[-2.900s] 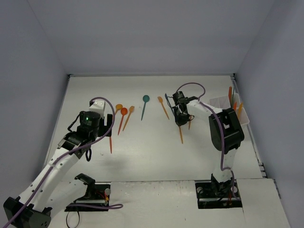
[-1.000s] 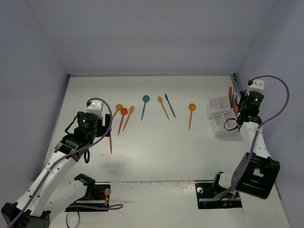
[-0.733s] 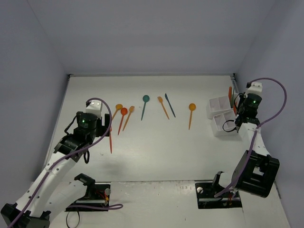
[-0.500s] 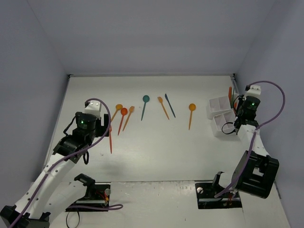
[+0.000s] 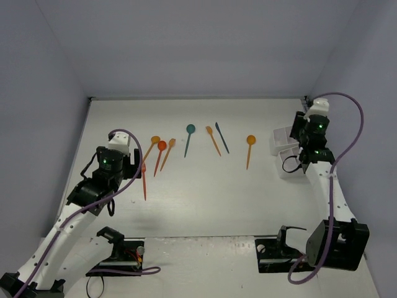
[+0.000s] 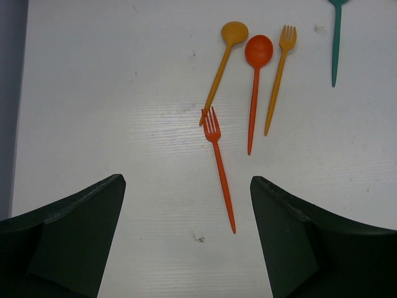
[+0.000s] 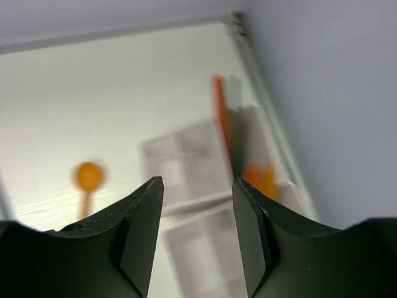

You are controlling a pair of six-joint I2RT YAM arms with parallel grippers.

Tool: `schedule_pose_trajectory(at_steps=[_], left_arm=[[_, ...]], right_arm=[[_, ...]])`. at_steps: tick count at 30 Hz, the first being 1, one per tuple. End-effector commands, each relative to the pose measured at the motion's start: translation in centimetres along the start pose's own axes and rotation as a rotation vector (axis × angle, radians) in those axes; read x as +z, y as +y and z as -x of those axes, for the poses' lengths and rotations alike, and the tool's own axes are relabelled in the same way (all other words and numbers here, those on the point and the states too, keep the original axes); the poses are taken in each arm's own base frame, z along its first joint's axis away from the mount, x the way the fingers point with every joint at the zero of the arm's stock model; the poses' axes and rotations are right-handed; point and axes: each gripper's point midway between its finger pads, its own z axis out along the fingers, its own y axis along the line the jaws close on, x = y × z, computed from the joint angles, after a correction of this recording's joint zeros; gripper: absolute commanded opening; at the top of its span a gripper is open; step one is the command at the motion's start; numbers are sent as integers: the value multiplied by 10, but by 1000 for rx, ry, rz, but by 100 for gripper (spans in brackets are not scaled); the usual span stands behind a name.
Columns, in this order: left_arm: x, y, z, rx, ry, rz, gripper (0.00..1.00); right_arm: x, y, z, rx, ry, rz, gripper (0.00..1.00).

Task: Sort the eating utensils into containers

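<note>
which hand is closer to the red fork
Left. The left hand hangs over the red fork, which shows between its fingers. The right hand is far across the table, above the white organizer.

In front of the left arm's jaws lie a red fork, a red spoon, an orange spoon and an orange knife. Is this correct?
Not quite: the last one is an orange fork, not a knife; the left wrist view shows its tines. The red fork, red spoon and orange spoon are as you say.
</note>
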Motion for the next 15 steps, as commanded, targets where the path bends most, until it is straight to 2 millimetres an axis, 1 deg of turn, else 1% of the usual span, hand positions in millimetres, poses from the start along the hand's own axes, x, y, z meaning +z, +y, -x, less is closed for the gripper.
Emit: schedule_pose_trajectory(at_steps=[1, 2, 4, 8, 9, 11, 13, 14, 15], left_arm=[[3, 2, 15, -9, -44, 14, 80], [3, 1, 15, -9, -43, 13, 80], [5, 1, 14, -5, -34, 16, 80], [9, 0, 12, 1, -22, 19, 80], [10, 0, 11, 2, -19, 21, 80], [11, 0, 10, 4, -14, 23, 80], [11, 0, 9, 4, -13, 25, 80], [12, 0, 8, 4, -12, 25, 80], [12, 0, 8, 4, -11, 25, 80]], right_arm=[[-3, 86, 16, -23, 61, 232, 46], [-3, 98, 15, -11, 71, 256, 46], [-5, 135, -7, -39, 161, 351, 46], [-2, 182, -40, -51, 285, 474, 46], [-1, 197, -51, -66, 322, 510, 46], [3, 215, -76, -89, 399, 554, 46], [5, 228, -83, -107, 421, 575, 46], [7, 236, -94, -126, 448, 584, 46], [12, 240, -106, -138, 477, 585, 46]])
